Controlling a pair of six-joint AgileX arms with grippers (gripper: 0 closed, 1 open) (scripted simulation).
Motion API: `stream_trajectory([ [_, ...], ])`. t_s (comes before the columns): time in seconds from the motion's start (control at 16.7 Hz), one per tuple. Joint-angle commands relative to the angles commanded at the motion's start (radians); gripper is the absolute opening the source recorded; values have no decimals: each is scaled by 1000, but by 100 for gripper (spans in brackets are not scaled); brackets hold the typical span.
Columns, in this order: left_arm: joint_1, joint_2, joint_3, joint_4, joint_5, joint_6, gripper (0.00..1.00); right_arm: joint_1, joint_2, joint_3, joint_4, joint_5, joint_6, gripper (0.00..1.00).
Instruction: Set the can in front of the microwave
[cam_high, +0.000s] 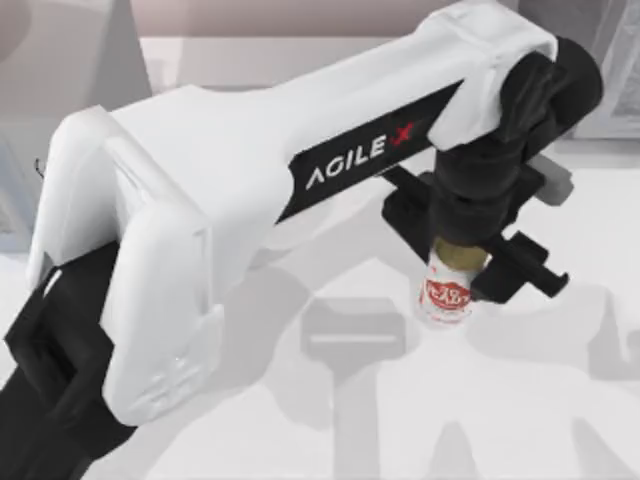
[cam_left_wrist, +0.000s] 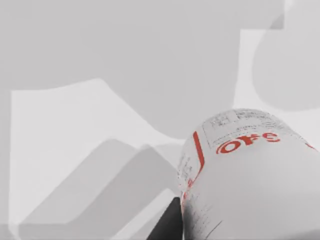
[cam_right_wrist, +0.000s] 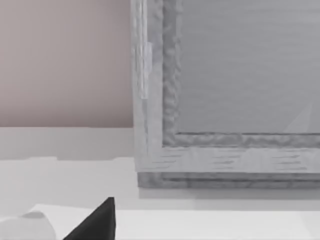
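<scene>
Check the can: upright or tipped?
Upright. In the top view the can stands on the table, gold top up under the left end effector, which grips it.

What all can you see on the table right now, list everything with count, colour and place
can: one, white body, red label, dull gold top; right of the table's middle, upright, held at its top between the left gripper's fingers.
grey box: one, speckled grey with a raised frame; standing on the table at the back, seen in the right wrist view.
table: one, white, crossed by grey shadows.
left arm: one, white with black joints; stretches from lower left to the can.
left gripper: one, black; over the can.
right gripper finger: black tip, facing the grey box.
</scene>
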Motion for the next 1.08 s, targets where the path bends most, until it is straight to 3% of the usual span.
stream_trajectory([
  [0.24, 47, -99, -175, -27, 24, 53, 0, 0, 0, 0, 0, 0, 0, 100],
  [0.48, 163, -278, -497, -44, 58, 144, 0, 0, 0, 0, 0, 0, 0, 100],
  [0.84, 505, -592, -975, -8, 99, 342, 0, 0, 0, 0, 0, 0, 0, 100],
  [1.08, 884, -766, -1158, 67, 108, 486, 0, 0, 0, 0, 0, 0, 0, 100],
])
